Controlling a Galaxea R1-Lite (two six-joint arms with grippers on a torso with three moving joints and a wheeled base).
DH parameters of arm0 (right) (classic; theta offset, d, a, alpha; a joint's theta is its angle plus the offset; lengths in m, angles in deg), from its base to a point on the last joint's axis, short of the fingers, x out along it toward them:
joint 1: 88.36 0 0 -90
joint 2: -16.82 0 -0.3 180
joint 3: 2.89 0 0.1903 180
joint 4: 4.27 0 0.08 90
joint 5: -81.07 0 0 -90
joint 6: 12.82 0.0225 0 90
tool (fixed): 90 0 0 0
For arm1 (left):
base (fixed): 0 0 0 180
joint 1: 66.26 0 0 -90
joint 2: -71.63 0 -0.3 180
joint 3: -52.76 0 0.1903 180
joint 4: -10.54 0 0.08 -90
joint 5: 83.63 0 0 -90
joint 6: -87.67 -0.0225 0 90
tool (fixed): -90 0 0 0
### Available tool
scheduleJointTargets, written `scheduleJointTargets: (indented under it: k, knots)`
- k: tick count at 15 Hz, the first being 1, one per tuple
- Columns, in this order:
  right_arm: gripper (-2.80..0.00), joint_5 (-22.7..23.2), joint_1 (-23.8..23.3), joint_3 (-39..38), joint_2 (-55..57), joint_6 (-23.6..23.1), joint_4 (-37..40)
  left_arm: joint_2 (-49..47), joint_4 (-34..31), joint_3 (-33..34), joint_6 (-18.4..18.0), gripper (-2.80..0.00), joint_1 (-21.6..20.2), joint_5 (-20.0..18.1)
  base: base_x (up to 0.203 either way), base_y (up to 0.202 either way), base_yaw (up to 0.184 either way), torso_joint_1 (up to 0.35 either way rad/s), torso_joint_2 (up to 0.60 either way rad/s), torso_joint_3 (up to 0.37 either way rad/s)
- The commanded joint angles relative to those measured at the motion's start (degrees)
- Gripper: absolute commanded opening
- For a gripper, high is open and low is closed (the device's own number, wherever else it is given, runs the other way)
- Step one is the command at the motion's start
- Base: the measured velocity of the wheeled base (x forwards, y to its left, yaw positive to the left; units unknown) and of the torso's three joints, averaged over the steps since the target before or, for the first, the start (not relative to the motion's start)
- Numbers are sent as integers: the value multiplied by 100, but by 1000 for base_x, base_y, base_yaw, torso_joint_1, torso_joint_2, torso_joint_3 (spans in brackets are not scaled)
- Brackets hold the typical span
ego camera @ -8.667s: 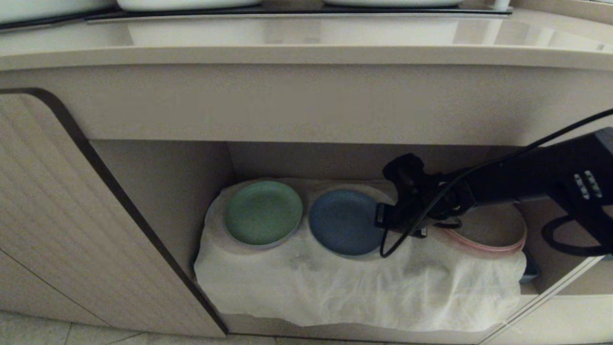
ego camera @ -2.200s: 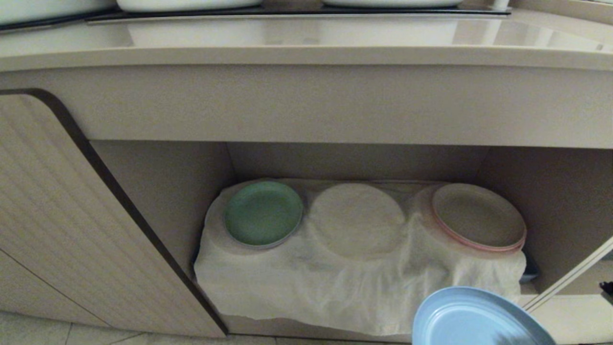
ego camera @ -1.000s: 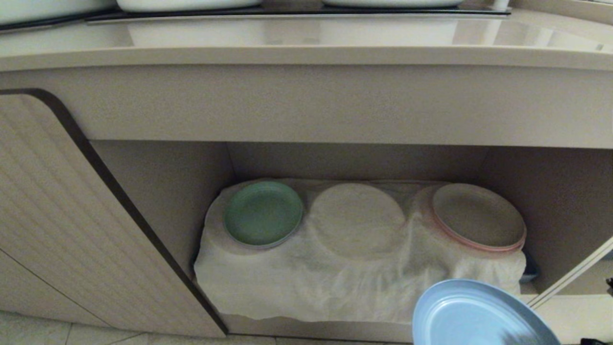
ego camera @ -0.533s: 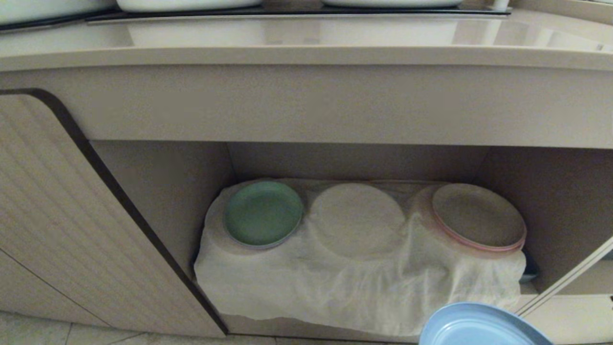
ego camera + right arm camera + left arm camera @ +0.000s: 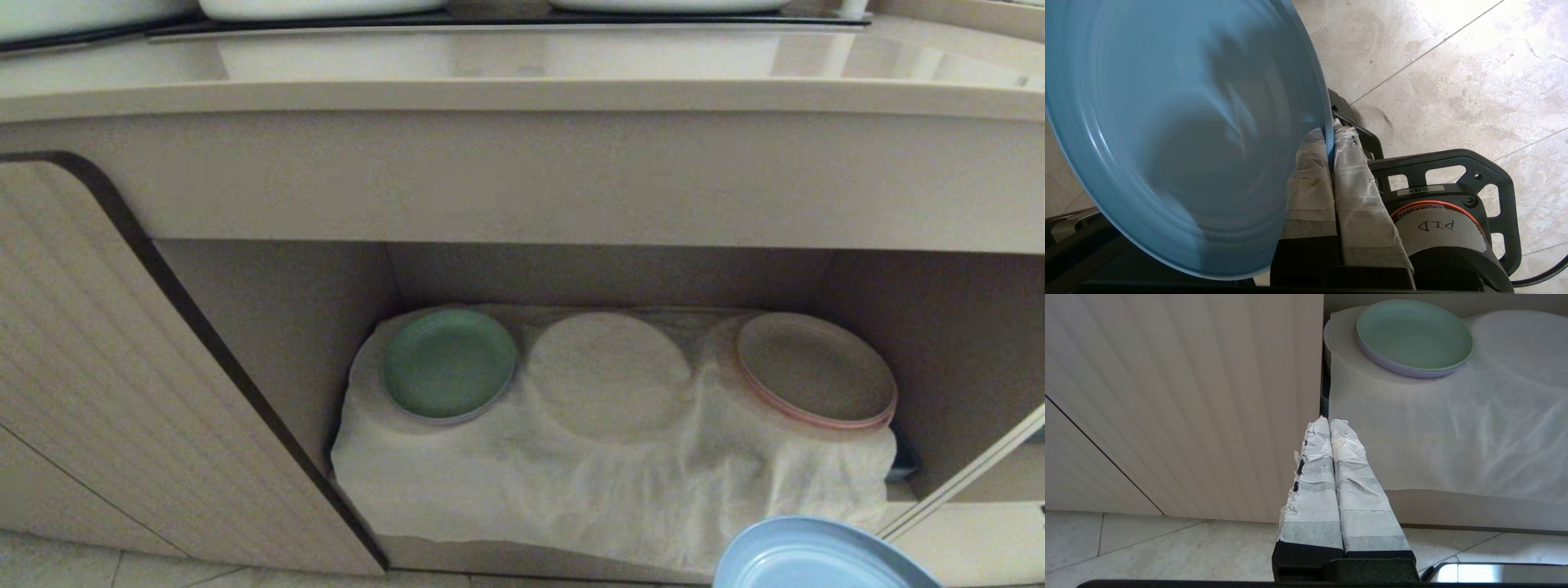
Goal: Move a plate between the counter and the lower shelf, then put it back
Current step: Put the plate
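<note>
Above floor (image 5: 1453,81), plate (image 5: 1167,143) in right gripper (image 5: 1331,141)

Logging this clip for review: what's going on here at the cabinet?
The right gripper is clamped on the rim of the round light-blue plate, holding it out in front of the open lower shelf. On the shelf's rumpled white cloth, a green plate and a beige pink-edged plate flank a bare middle hump. The left gripper sits shut and idle near the ribbed cabinet door.
</note>
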State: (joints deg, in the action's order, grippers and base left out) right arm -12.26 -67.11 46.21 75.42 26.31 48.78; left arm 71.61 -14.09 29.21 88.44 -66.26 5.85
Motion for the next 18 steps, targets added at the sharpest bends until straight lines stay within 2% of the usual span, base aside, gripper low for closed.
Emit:
scheduleJointTargets:
  k: [1, 4, 18]
  knots:
    - [-280, -2, 35, 2, 11, 24, 11, 2, 4, 1, 2, -280, 0, 0, 0, 0, 0, 49, -189, -139]
    - [-280, -2, 39, 2, 11, 16, 3, 2, 4, 1, 2, -280, 0, 0, 0, 0, 0, 69, -235, -253]
    - [-280, -2, 126, 98, -6, 7, 29, 2, 4, 1, 2, -280, 0, 0, 0, 0, 0, 189, -496, -286]
